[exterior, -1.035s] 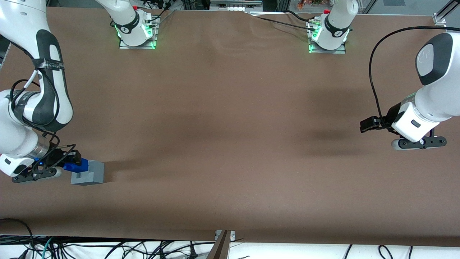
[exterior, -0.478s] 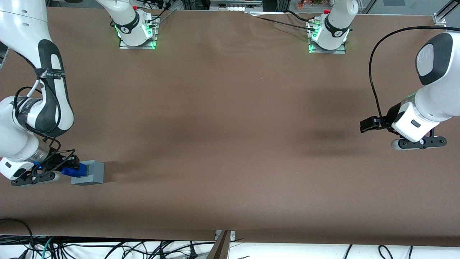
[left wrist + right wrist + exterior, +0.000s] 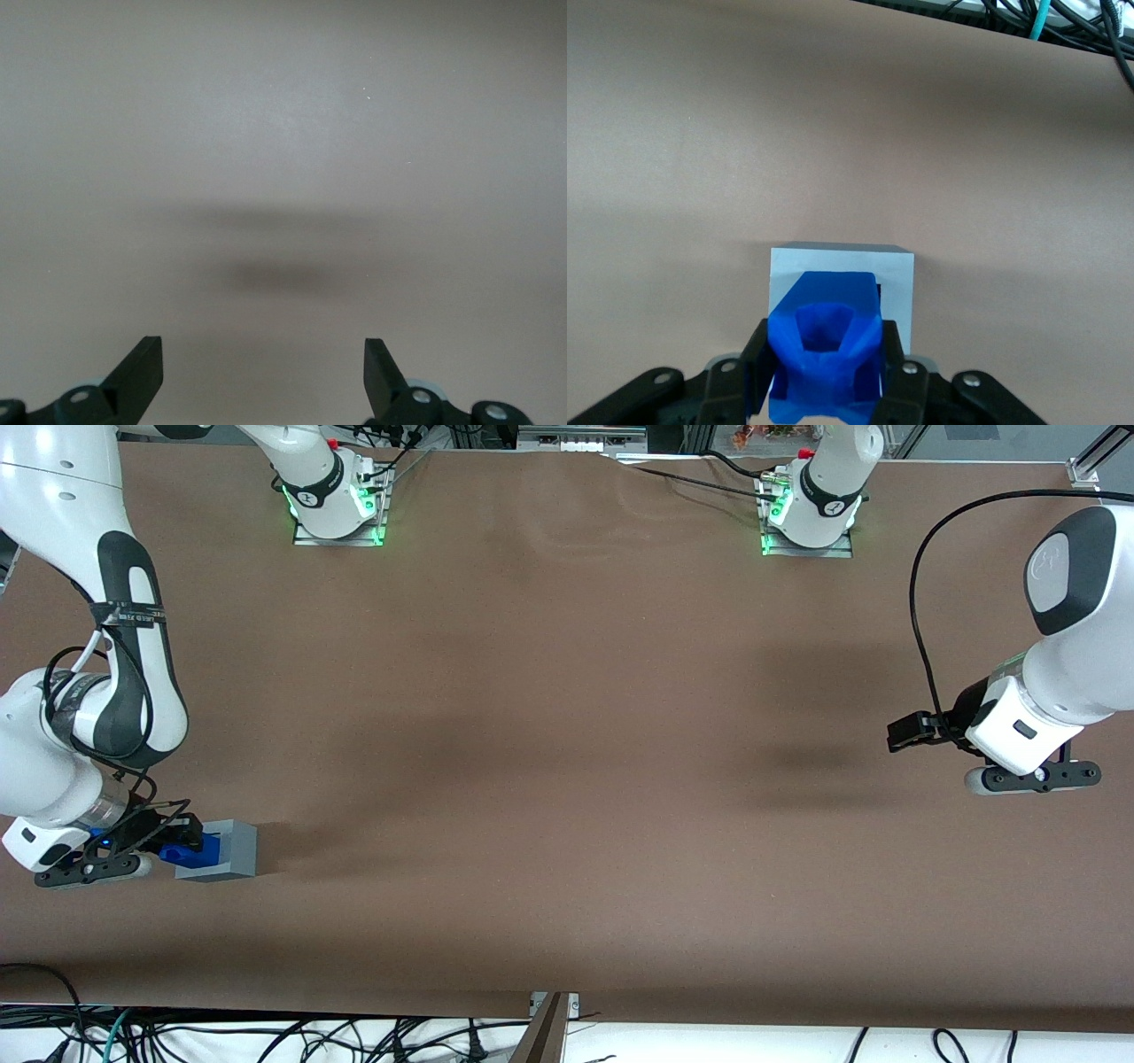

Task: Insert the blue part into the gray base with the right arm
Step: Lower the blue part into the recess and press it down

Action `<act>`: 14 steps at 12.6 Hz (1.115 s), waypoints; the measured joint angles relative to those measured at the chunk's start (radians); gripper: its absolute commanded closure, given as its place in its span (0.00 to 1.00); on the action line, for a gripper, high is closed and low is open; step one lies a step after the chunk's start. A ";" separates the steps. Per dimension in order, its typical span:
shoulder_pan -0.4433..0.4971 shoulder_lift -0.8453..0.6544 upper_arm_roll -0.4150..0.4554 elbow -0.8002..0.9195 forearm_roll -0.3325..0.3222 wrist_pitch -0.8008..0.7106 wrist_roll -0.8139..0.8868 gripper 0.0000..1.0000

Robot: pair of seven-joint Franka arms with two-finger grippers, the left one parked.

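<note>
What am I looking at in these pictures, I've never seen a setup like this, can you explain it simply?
These are two white robot arms at a brown table, photographed at one moment by three cameras. One picture looks down at the table from the front. The other two come from small cameras on the arms' wrists, looking out past each arm's claw.

Only the right arm is working. Its claw, low over the table at its end, is shut on a small blue part. Its wrist camera shows that blue part pinched between the black fingers, right against a gray base, a plastic cube on the table. The blue part seems to be going into the cube's socket. The other wrist picture shows only bare table.
</note>
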State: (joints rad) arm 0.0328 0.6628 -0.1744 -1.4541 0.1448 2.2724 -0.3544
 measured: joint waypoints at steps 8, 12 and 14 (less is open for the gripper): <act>-0.008 0.003 0.000 0.000 0.037 0.007 -0.001 0.58; -0.011 0.004 0.000 0.000 0.048 0.006 -0.013 0.58; -0.016 0.005 0.000 0.001 0.065 0.005 -0.047 0.58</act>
State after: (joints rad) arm 0.0170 0.6673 -0.1741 -1.4535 0.2100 2.2771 -0.4016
